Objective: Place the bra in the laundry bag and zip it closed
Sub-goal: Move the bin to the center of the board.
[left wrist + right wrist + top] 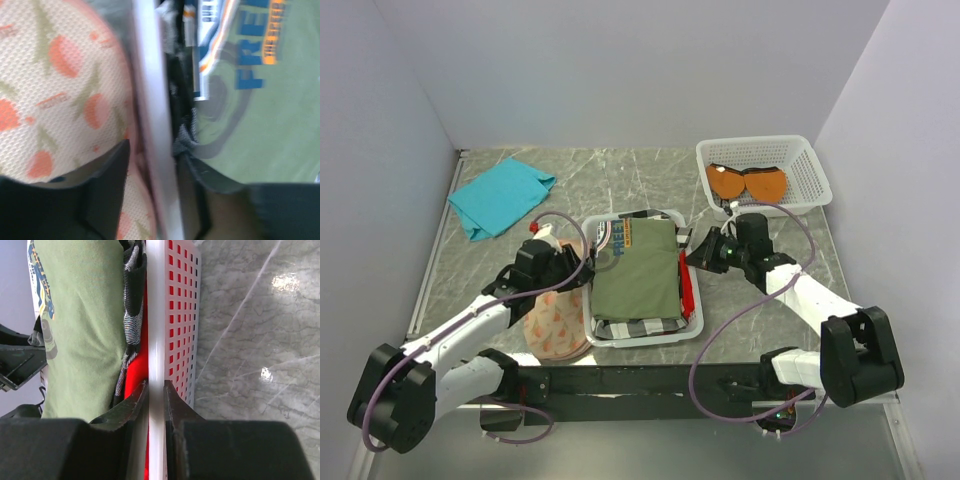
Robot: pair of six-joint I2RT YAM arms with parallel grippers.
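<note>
Grey marble-veined desk (580,180), glossy where the light hits it. The bra (747,182), two rounded rust-orange cups side by side, lies in a white plastic mesh basket (809,172) at the desk's far right corner, close beyond the right arm. The laundry bag (558,325) is a two-lobed pinkish-beige case of fine mesh weave with an orange-red and olive print. It lies flat towards the near edge, left of centre, partly under the left arm and close against the left wall of the middle basket (645,338). That basket is white, with a square-holed wall and a smooth rim, and sits mid-desk. It is packed with a folded olive-green garment (638,270) with blue lettering, a black-and-white checked cloth (131,315) and something red (137,370) along the right wall. The left pincer (152,150) straddles the basket's left rim, one black finger over the bag's mesh and the other inside by the green garment. The jaws stand partway closed (the view is blurred, so I cannot tell whether they pinch the rim). The right pincer (156,387) is down on the right rim, with both fingers pressed flat to either side of the white edge, gripping it. A teal cloth (500,197) lies folded flat near the far left corner.
</note>
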